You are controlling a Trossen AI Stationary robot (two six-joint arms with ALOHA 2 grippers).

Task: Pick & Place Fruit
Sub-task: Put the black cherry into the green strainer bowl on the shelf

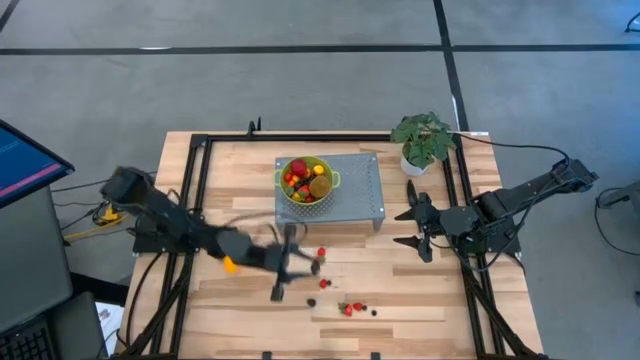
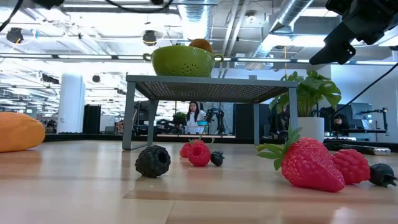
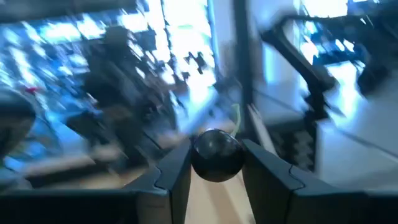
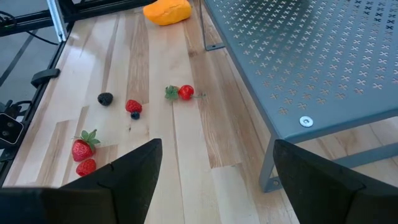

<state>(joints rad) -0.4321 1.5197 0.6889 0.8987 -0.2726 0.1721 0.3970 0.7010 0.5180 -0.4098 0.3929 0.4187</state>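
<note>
- Orange-yellow fruit (image 1: 230, 265): lies on the table (image 1: 420, 300) left of centre, beside the left arm. Judged soft-skinned and bulky; best taken across its narrow middle.
- Left gripper (image 3: 216, 180): above the table in front of the rack (image 1: 355, 195), blurred in the high view. Fingers part-closed on a dark round berry (image 3: 216, 155), pinched between the tips. Judged light, smooth, easily crushed or squirted out; wants gentle pressure.
- Green colander (image 1: 306, 181): sits on the rack, already holding several fruit.
- Loose pieces: blackberry (image 2: 153, 160), raspberry (image 2: 199, 154), two strawberries (image 2: 305, 163), scattered on the table. Judged soft, bruisable; grip across the widest part, not the leaves.
- Right gripper (image 1: 422, 228): waits right of the rack, fingers spread wide, holding nothing.
</note>
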